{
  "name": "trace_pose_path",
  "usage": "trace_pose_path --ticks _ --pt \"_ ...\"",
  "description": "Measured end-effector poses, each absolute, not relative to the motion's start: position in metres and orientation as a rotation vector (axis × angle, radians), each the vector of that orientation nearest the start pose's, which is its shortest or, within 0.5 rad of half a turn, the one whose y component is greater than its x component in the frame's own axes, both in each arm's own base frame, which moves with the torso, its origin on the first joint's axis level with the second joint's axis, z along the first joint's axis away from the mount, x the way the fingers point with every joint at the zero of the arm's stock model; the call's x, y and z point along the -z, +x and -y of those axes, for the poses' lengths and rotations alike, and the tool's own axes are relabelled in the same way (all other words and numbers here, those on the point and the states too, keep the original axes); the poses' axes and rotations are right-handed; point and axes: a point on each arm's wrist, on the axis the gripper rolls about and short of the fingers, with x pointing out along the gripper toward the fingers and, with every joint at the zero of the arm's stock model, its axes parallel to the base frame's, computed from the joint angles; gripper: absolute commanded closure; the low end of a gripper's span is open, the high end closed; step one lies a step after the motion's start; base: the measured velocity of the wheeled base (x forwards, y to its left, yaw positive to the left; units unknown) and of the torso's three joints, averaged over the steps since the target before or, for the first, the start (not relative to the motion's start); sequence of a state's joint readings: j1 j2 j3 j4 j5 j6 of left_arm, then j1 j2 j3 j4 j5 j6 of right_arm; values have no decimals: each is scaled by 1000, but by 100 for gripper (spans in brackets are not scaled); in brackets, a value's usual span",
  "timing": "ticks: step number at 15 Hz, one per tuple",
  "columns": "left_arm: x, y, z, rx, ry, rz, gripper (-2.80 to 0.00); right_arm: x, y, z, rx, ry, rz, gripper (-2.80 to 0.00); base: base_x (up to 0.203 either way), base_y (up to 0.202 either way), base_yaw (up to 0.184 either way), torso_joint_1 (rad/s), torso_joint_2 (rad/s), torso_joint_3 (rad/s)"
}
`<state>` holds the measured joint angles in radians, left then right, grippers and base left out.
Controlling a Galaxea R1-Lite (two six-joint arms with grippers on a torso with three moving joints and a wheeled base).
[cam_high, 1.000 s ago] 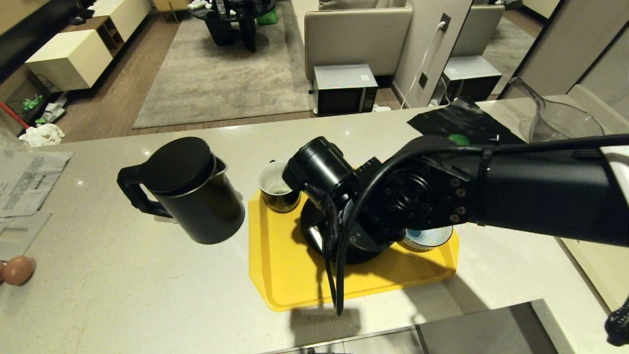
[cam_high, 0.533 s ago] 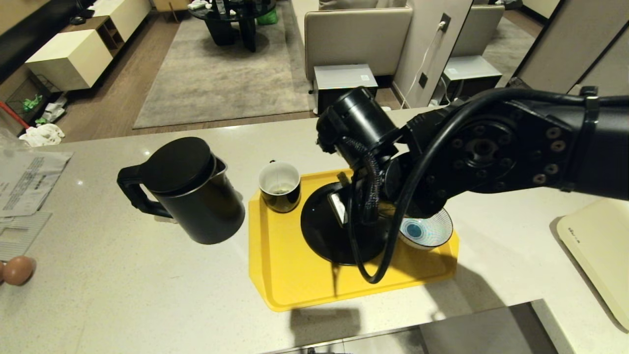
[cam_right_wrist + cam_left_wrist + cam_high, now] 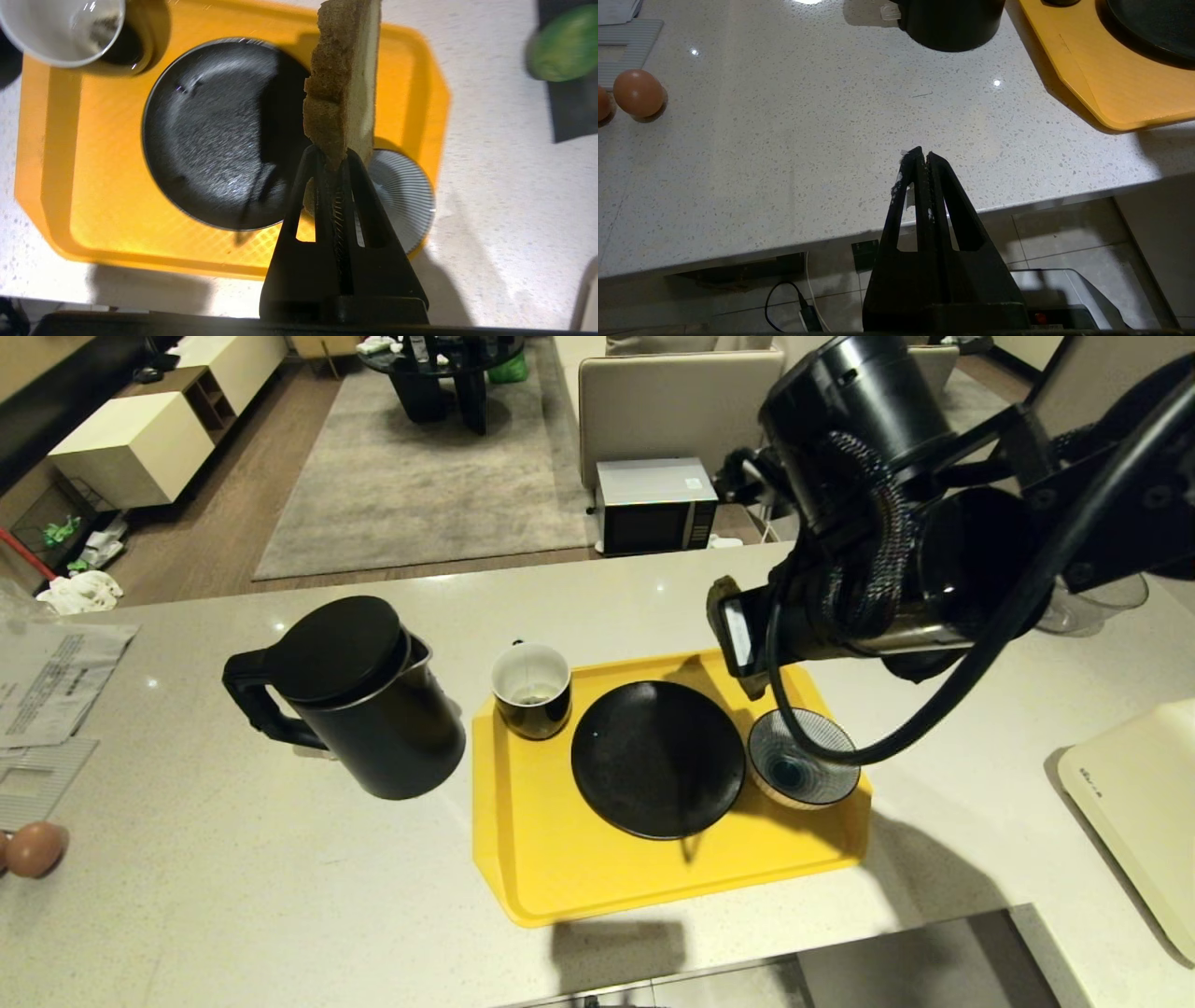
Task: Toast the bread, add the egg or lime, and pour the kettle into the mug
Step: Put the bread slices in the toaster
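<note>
My right gripper (image 3: pixel 332 156) is shut on one edge of the bread (image 3: pixel 341 79), a toasted brown-crusted slice held on edge. It hangs high over the far right part of the yellow tray (image 3: pixel 560 868), above the black plate (image 3: pixel 215 135) and striped bowl (image 3: pixel 402 196); the right gripper (image 3: pixel 742 644) shows there in the head view too. The mug (image 3: pixel 532 689) stands on the tray's far left corner. Left of the tray stands the black kettle (image 3: pixel 364 700). The lime (image 3: pixel 565 42) lies on a black sheet right of the tray. The egg is at the counter's left edge. My left gripper (image 3: pixel 923 156) is shut and empty over the counter's front edge.
Two plain brown eggs (image 3: pixel 35 847) lie at the counter's left edge, beside papers (image 3: pixel 47 681). A cream-coloured appliance (image 3: pixel 1130 803) sits at the right edge, and a glass jug (image 3: pixel 1092 607) stands behind my right arm. The near edge of the counter runs under the left gripper.
My right arm has risen and swung back to the right with the bread, uncovering the black plate and the striped bowl. The left arm, kettle and mug have not moved.
</note>
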<state>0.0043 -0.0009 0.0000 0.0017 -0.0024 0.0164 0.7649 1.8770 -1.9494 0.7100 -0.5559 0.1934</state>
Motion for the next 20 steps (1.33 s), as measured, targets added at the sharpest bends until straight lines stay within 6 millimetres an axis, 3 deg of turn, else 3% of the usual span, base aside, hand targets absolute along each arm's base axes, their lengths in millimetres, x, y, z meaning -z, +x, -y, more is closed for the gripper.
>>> trace_pose_path --ticks 6,11,15,20 --pt "-75 -23 0 -1 17 0 0 -356 240 -168 -105 -98 -449 0 0 0 0 0 0 0" --pt "-75 -23 0 -1 17 -1 0 -378 215 -137 -75 -67 -405 0 0 0 0 0 0 0" --pt "-75 -23 0 -1 17 -1 0 -386 195 -113 -38 -54 -403 0 0 0 0 0 0 0" --pt "-75 -23 0 -1 18 -1 0 -384 179 -98 -49 -33 -413 0 0 0 0 0 0 0"
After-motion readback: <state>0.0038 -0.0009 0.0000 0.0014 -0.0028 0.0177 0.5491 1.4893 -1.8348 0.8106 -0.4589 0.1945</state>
